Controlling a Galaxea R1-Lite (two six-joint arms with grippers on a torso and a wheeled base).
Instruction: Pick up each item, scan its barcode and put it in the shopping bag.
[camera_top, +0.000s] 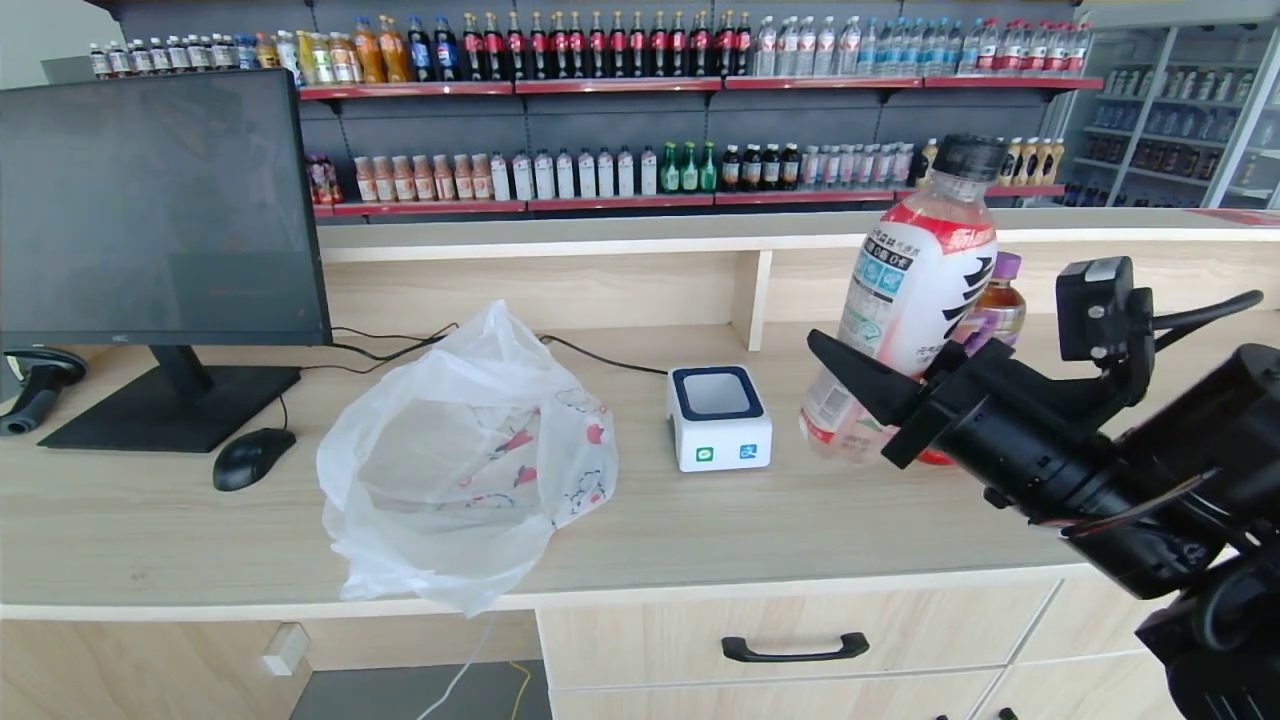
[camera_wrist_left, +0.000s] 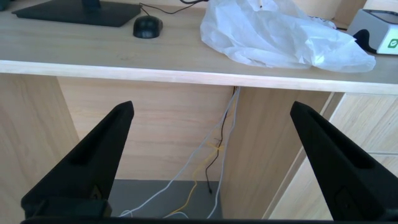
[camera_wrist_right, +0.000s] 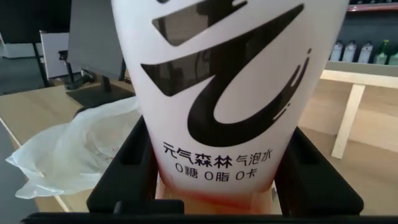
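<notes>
Light wood counter (camera_top: 700, 520) forms the work surface, with a raised ledge behind it and shelves of bottled drinks (camera_top: 620, 90) along the back wall. On the robot's left side of the counter stand a dark monitor (camera_top: 160, 200), a black mouse (camera_top: 252, 457) in front of its base, and a handheld scanner (camera_top: 35, 385) at the far left edge. The shopping bag (camera_top: 465, 470), thin translucent white plastic with red print, lies slumped near the middle of the counter and overhangs the front edge. Just to its right sits the barcode scanner (camera_top: 718, 417), a small white box with a dark-framed window facing up. The right gripper (camera_top: 890, 385) clamps the lower body of the bottle (camera_top: 915, 290), one finger on each side of the label. This bottle has a black cap and a white and red label, is tilted with the cap leaning toward the robot's right, and is positioned just right of the barcode scanner; contact between its base and the counter cannot be determined. A second bottle (camera_top: 1000, 300) with a purple cap stands behind it. The left gripper (camera_wrist_left: 212, 109) sits below the counter's front edge, fingers spread wide with nothing between them, facing the cabinet recess where loose cables (camera_wrist_left: 214, 155) hang.
</notes>
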